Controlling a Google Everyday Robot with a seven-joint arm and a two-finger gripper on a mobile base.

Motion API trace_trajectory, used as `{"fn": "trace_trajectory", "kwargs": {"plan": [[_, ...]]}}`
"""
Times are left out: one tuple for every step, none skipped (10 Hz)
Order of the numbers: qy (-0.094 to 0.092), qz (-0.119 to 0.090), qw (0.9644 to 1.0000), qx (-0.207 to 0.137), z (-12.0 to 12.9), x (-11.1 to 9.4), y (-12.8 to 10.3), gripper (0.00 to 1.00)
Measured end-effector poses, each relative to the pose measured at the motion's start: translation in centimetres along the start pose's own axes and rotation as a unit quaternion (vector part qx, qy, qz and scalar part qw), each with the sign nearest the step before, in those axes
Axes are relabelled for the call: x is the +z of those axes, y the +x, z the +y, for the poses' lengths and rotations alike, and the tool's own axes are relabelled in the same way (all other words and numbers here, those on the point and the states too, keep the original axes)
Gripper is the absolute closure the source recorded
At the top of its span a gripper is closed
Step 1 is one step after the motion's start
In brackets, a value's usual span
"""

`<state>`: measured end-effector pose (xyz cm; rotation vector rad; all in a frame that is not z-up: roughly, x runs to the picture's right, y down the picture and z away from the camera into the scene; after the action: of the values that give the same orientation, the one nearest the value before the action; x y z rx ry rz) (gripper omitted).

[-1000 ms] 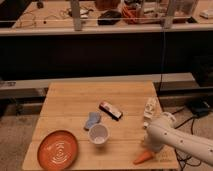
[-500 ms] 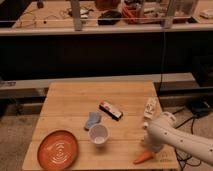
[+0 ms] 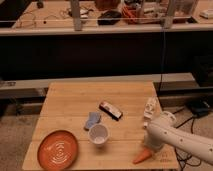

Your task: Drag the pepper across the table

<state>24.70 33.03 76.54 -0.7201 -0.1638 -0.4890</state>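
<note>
The pepper (image 3: 141, 156), a small orange-red cone, lies near the front right corner of the light wooden table (image 3: 100, 95), its tip pointing front-left. My white arm reaches in from the lower right. Its gripper (image 3: 148, 147) is down at the thick end of the pepper and seems to touch it. The arm's own bulk covers the gripper's tip.
A round orange plate (image 3: 59, 150) sits at the front left, with a white cup (image 3: 98, 134) to its right. A blue-grey cloth (image 3: 92, 120) and a dark bar (image 3: 110, 110) lie mid-table, a white tube (image 3: 149, 109) at the table's right edge. A cluttered workbench (image 3: 100, 20) runs behind.
</note>
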Motion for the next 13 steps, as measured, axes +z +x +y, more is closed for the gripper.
{"fn": "trace_trajectory", "kwargs": {"plan": [[-0.002, -0.003, 1.0000, 0.005, 0.04, 0.10, 0.08, 0.54], [-0.005, -0.007, 0.9998, 0.016, -0.06, 0.50, 0.30, 0.59], [-0.006, -0.006, 0.9998, 0.015, 0.01, 0.36, 0.29, 0.65], [-0.007, -0.005, 0.9998, 0.017, 0.20, 0.18, 0.38, 0.67], [-0.007, -0.005, 0.9998, 0.018, 0.22, 0.12, 0.41, 0.67], [-0.007, -0.007, 0.9998, 0.018, 0.22, 0.13, 0.45, 0.71], [0.000, -0.027, 0.9991, 0.031, 0.18, 0.44, 0.83, 0.82], [-0.002, -0.027, 0.9992, 0.031, 0.49, 0.51, 0.86, 0.93], [-0.002, -0.026, 0.9992, 0.030, 0.40, 0.28, 0.86, 0.99], [-0.002, -0.026, 0.9992, 0.032, 0.51, 0.10, 0.94, 0.99], [-0.002, -0.026, 0.9991, 0.033, 0.57, 0.08, 0.99, 0.94], [-0.001, -0.026, 0.9992, 0.031, 0.31, 0.06, 0.93, 0.82], [0.000, -0.026, 0.9992, 0.031, 0.22, 0.05, 0.94, 0.76]]}}
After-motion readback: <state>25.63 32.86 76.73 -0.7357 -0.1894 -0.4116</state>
